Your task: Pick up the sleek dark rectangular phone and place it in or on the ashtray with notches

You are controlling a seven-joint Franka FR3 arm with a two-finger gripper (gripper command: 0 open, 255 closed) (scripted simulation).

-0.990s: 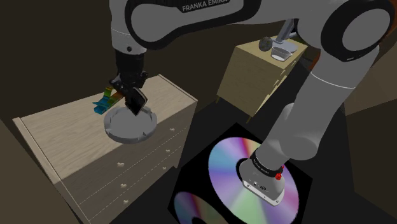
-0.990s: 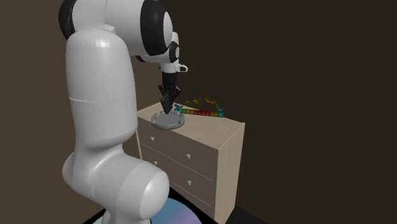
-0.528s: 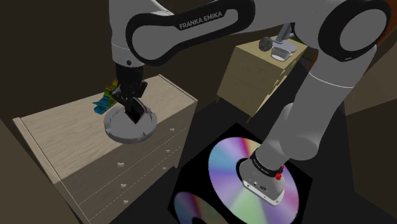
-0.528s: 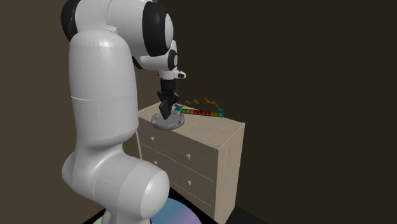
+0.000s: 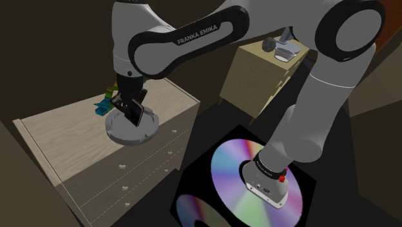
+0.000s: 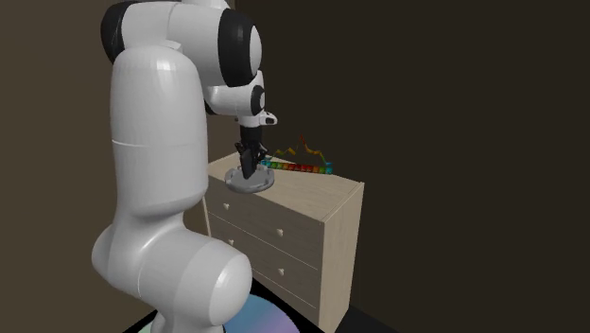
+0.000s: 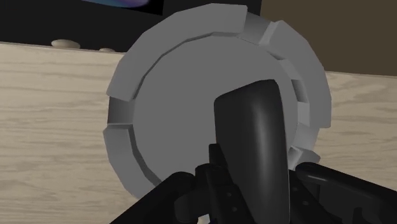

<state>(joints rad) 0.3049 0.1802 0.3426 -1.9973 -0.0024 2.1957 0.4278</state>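
Two pale wooden dressers stand in a dim room with dark walls: a near dresser (image 5: pixel 58 135) under the arm and a far dresser (image 5: pixel 254 74) that carries a dark round object and a pale grey one (image 5: pixel 283 48). On the near one sit one round grey ashtray (image 5: pixel 122 137) with a notched rim and, just behind it, one many-coloured toy (image 5: pixel 103 103). One rainbow disc (image 5: pixel 229 167) lies under the arm's foot.

From the stand the single white arm rises, bends over and reaches down to the near dresser, its wrist pointing nearly straight down with a slight tilt. The black gripper (image 5: pixel 131 106) hangs low over the ashtray, and its jaws are clenched on the one phone (image 5: pixel 136 118).

This phone is a slim, glossy black slab with rounded corners, held on end and slightly tilted, its lower end down inside the ashtray's rim. Whether that end touches the ashtray's floor I cannot tell. Through the wrist view it rises between the fingers, in front of the grey bowl.
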